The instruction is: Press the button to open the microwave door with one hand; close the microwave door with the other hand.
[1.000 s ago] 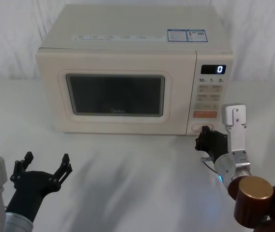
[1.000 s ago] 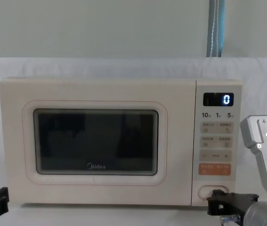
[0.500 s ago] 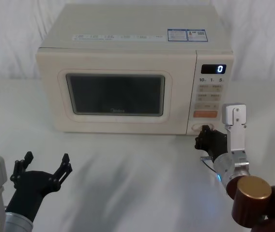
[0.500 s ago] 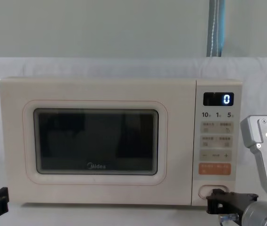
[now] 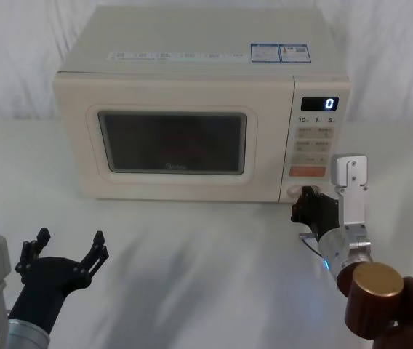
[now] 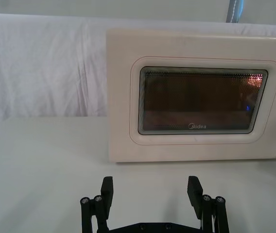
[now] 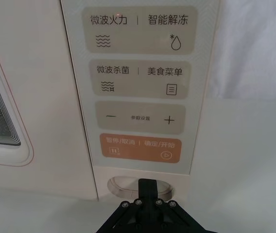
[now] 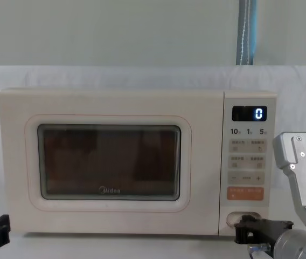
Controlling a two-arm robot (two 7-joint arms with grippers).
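The cream microwave (image 5: 192, 65) stands at the back of the table. Its door (image 5: 174, 96) sits about flush with the front, and the dark window (image 6: 201, 99) glows warm inside. My right gripper (image 5: 305, 199) is shut, and its joined tip (image 7: 147, 186) presses against the wide cream button (image 7: 121, 183) at the bottom of the key panel, just under the orange key (image 7: 140, 148). The chest view has that gripper (image 8: 243, 230) low against the button (image 8: 230, 219). My left gripper (image 5: 68, 243) hangs open and empty near the front left, well short of the door, fingers (image 6: 108, 187) spread wide.
A white cloth covers the table (image 5: 206, 276) and the wall behind. The display (image 8: 249, 113) reads 0. A blue-grey strap (image 8: 245, 32) hangs behind the microwave. Bare cloth lies between my left gripper and the door.
My right gripper has edged forward onto the button. The inside of the microwave now glows behind the window. The left arm has not moved.
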